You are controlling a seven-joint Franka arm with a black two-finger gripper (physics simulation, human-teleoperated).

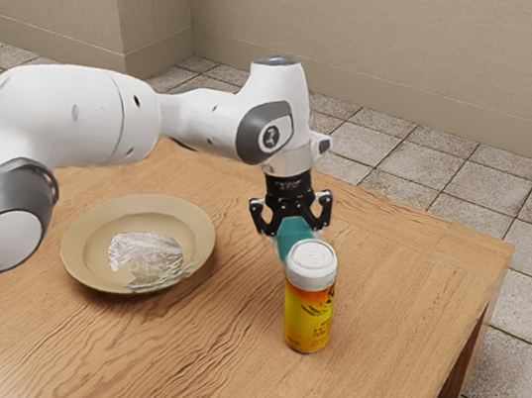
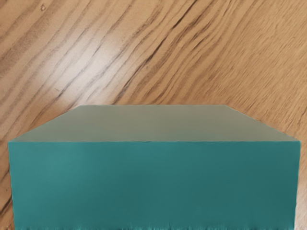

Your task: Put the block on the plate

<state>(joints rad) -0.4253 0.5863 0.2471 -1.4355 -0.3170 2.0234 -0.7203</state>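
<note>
Gripping the teal block (image 2: 153, 184) between its two fingers, the gripper (image 1: 295, 233) points downward with a slight tilt. The fingers appear closed against opposite sides of the block; their wide spread is consistent with the block's width. In the wrist view, the block is centred and squared to the hand, an alignment that suits a stable grasp. Its lower end is hidden in the exterior view, so clearance from the table cannot be confirmed.

The canister (image 1: 308, 311), yellow-orange with a white cap, stands upright near the block and partly in front of it. A lift before any sideways travel should prevent contact. The plate (image 1: 73, 242) lies apart, toward the exterior view's left; the block is not on it. Crumpled clear wrap (image 1: 145, 256) occupies much of the plate and may leave the block tilted if release occurs over it. The next step is transfer to the plate, followed by a level, low release.

The supporting surface is a wooden table (image 1: 207, 360) with dark, wavy grain and a glossy reflection. Beyond it are a floor (image 1: 527, 298) of square, speckled tiles and a plain beige wall (image 1: 400, 39).
</note>
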